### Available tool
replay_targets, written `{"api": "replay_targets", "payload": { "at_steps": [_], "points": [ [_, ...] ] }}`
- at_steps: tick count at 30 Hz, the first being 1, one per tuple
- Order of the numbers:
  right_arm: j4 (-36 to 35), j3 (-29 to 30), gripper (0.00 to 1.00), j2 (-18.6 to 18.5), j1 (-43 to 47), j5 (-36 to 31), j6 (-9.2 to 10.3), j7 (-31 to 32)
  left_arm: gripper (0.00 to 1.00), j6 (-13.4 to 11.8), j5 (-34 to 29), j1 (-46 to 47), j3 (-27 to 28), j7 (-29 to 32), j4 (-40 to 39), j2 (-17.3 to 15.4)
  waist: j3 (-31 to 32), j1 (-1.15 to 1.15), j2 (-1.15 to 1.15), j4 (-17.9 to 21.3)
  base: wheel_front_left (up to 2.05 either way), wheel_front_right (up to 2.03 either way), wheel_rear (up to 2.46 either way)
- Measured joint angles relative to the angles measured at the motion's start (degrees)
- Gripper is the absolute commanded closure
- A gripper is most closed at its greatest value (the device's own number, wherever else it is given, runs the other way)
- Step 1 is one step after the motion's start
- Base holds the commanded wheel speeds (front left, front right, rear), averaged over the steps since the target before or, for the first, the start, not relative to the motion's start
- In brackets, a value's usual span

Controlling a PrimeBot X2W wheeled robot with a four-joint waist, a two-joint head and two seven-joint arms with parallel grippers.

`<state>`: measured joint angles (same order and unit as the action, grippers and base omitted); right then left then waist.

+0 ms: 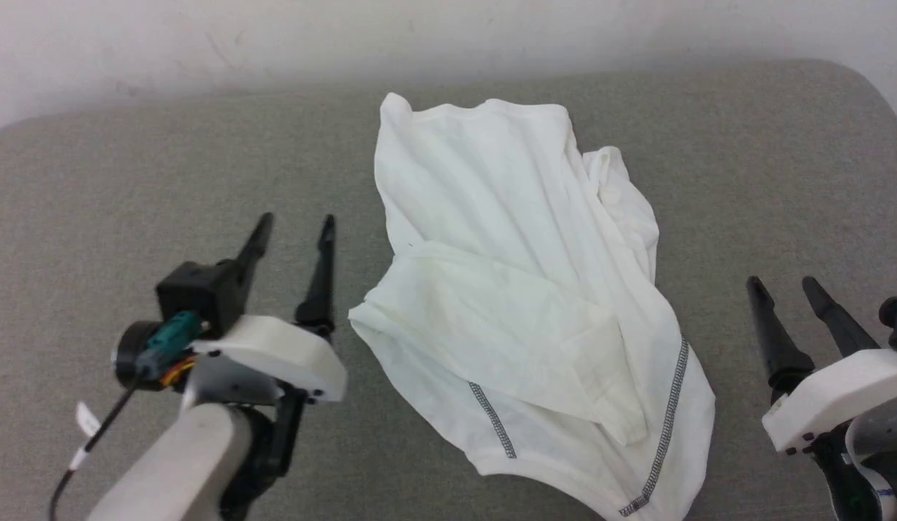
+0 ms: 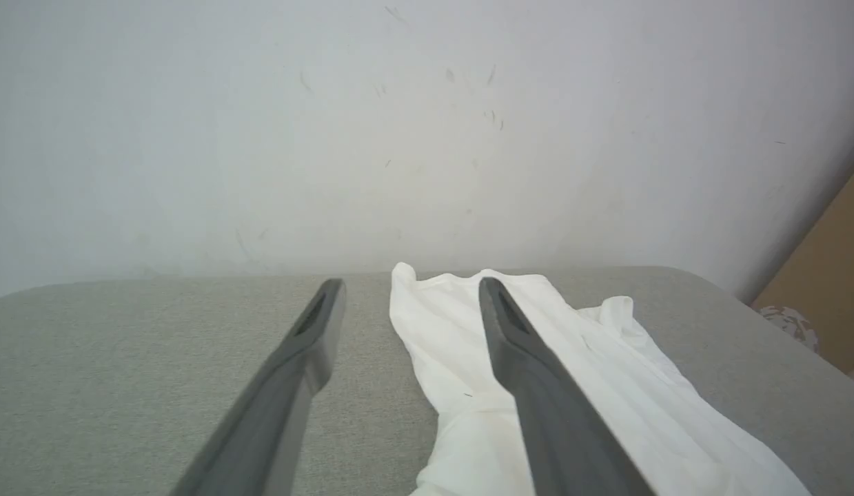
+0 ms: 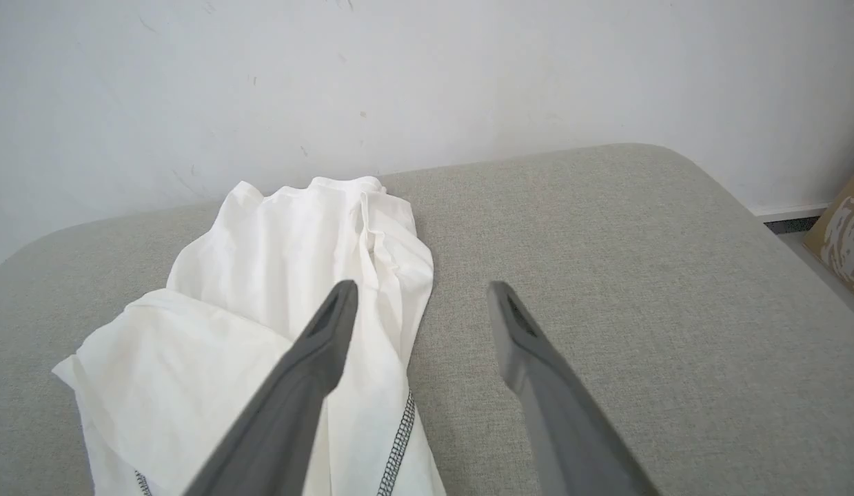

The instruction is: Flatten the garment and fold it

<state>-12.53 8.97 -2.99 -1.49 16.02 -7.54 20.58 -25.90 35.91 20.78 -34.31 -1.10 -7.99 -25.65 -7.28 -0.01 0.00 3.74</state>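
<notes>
lying bunched on the grey bench point(image 1: 129, 181), the white long-sleeved top point(image 1: 506, 289) sits between left claw point(image 1: 297, 218) and right claw point(image 1: 781, 282), both spread, empty; pinching doubled thin fabric could drag hidden layers, worsening creases.

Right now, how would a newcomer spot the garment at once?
Look at the grey padded surface below the white wall. Near its middle, between the left gripper and right gripper, lies the garment, a crumpled white top partly folded over itself. Dark zigzag seams near its close edge mark it out from the plain grey around it.
</notes>
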Motion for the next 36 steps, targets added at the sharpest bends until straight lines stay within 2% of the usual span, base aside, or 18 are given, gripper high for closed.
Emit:
{"api": "replay_targets", "payload": {
  "at_steps": [6, 9, 14, 19, 22, 29, 36],
  "points": [
    [1.91, 0.16, 0.0, 0.0, -0.66, -1.01, 0.0, 0.0, 0.0, -0.65, 0.43, -4.63, 6.88, -5.72, 1.7, -6.66, 1.42, 0.0, 0.0, -1.89, 0.0, 0.0, 0.0],
    [6.25, 0.65, 0.0, -0.63, -2.71, -0.66, 0.0, 0.08, 0.0, -0.6, 0.64, -6.87, 9.31, -8.76, 2.98, -8.62, 1.52, 0.0, 0.0, -2.61, 0.0, 0.0, 0.0],
    [16.03, 2.88, 0.0, -3.77, -9.73, 1.89, 0.0, 2.01, 0.0, -0.18, 1.07, -9.39, 13.32, -11.91, 3.41, -10.4, 0.11, 0.0, 0.0, -3.35, 0.0, 0.0, 0.0],
    [26.79, 5.48, 0.0, -7.66, -21.14, 4.72, 0.0, 5.06, 0.0, 0.67, 1.43, -9.93, 16.88, -13.11, 2.66, -10.68, -2.76, 0.01, 0.0, -4.78, 0.0, 0.0, 0.0],
    [32.71, 4.92, 0.0, -10.8, -28.83, 5.37, 0.0, 8.53, 0.0, 1.18, 1.42, -9.92, 17.53, -13.15, 1.55, -10.25, -5.02, 0.02, 0.0, -5.89, 0.0, 0.0, 0.0],
    [41.42, -1.4, 0.0, -17.09, -43.34, 9.05, 0.01, 18.64, 0.0, 1.7, 0.65, -9.49, 18.72, -13.57, -1.14, -8.47, -11.17, 0.02, 0.0, -8.98, 0.0, 0.0, 0.0],
    [45.67, -8.06, 0.0, -21.31, -51.13, 12.57, 0.0, 27.55, 0.0, 2.76, -0.89, -8.22, 20.33, -13.61, -2.78, -6.31, -17.5, 0.03, 0.0, -12.04, 0.0, 0.0, 0.0]
  ]
}}
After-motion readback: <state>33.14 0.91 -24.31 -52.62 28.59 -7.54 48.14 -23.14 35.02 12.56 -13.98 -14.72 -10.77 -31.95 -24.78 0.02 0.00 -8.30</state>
